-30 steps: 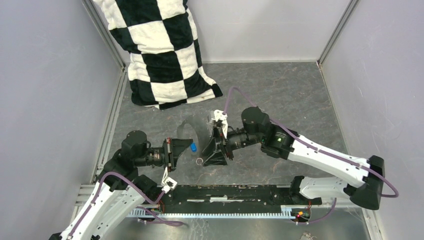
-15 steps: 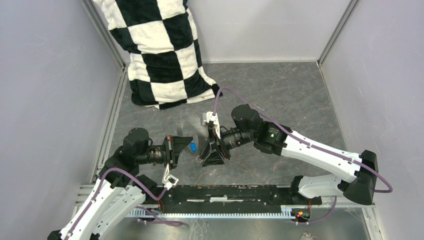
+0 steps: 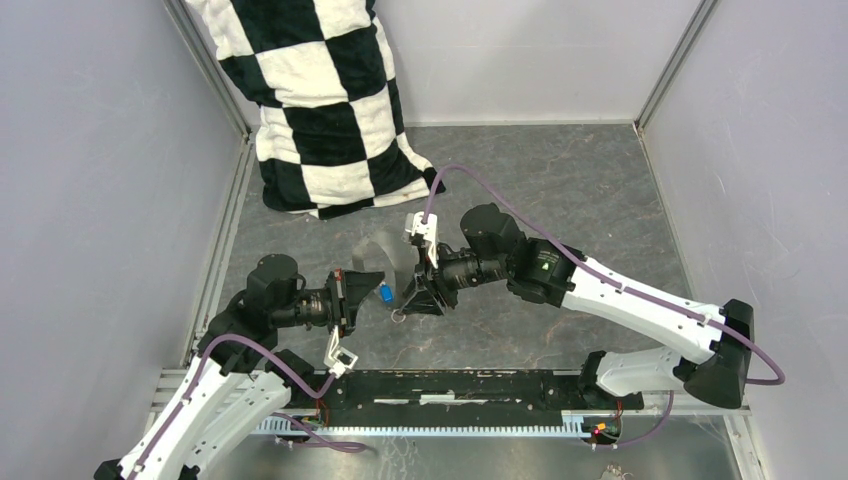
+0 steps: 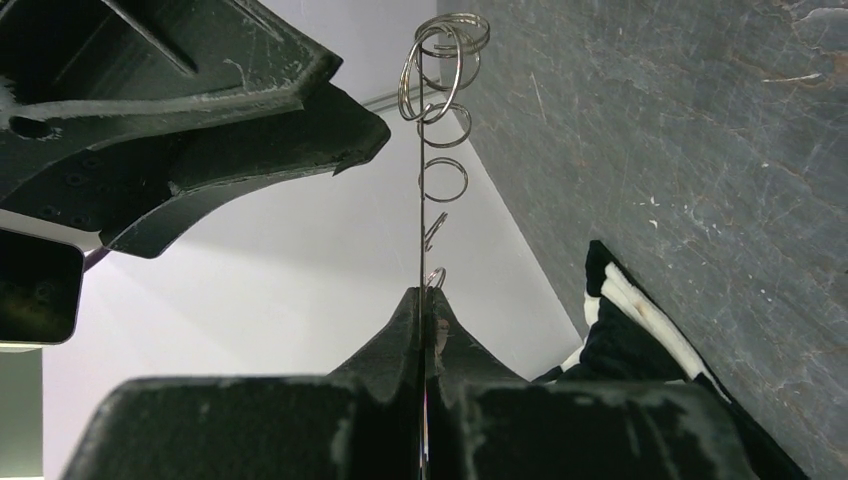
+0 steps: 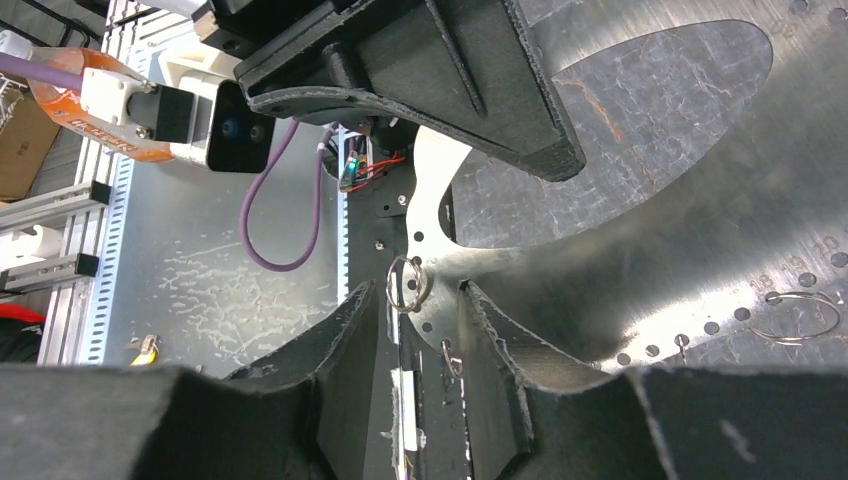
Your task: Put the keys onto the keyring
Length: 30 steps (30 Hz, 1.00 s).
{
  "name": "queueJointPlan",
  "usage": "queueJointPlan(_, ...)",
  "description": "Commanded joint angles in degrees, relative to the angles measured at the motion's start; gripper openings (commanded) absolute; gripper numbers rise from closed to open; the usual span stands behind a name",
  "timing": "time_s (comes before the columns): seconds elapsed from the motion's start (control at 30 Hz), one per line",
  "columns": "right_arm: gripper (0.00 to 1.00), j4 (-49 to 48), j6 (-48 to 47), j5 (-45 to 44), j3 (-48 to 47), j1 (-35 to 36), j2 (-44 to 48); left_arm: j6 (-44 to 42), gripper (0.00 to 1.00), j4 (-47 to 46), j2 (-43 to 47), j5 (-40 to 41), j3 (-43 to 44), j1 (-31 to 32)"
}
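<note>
The keyring (image 5: 620, 200) shows as a thin shiny metal sheet with holes punched along its edge and several small wire rings (image 4: 443, 35) hanging from them. My left gripper (image 4: 422, 295) is shut on it, and the sheet runs edge-on up out of the jaws. In the top view it is a faint sheen (image 3: 375, 255) between the arms. A blue key head (image 3: 385, 293) sits right at the left gripper (image 3: 368, 294); I cannot tell whether it is pinched too. My right gripper (image 5: 418, 292) is open, its jaws straddling the sheet's edge and one small ring (image 5: 408, 283). From above the right gripper (image 3: 404, 304) faces the left.
A black-and-white checkered cushion (image 3: 320, 100) leans in the back left corner. Grey walls close the cell on three sides. A black rail (image 3: 450, 385) runs along the near edge. A loose-looking small ring (image 3: 398, 321) shows below the right gripper.
The right arm has moved only slightly, its gripper still at the sheet's edge near the left gripper, and its jaws have narrowed a little. The left gripper stays shut and has barely moved.
</note>
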<state>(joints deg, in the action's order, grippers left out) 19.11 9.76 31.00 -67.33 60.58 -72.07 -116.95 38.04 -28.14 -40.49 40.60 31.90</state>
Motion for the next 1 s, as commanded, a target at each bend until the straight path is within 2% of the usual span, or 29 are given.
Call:
queueJointPlan(0.0,0.39,-0.7,-0.4,-1.0,-1.5,-0.1,-0.6,-6.1,0.02,0.9,-0.8,0.8,3.3,-0.1)
queueJointPlan(0.7,0.28,-4.6,0.4,-1.8,2.8,0.8,-2.2,-2.5,0.02,1.0,-2.7,4.4,4.5,0.0)
queueJointPlan(0.97,0.19,-6.1,1.2,-3.9,2.7,1.1,-3.6,-2.1,0.02,1.0,-3.3,5.7,4.7,-0.1)
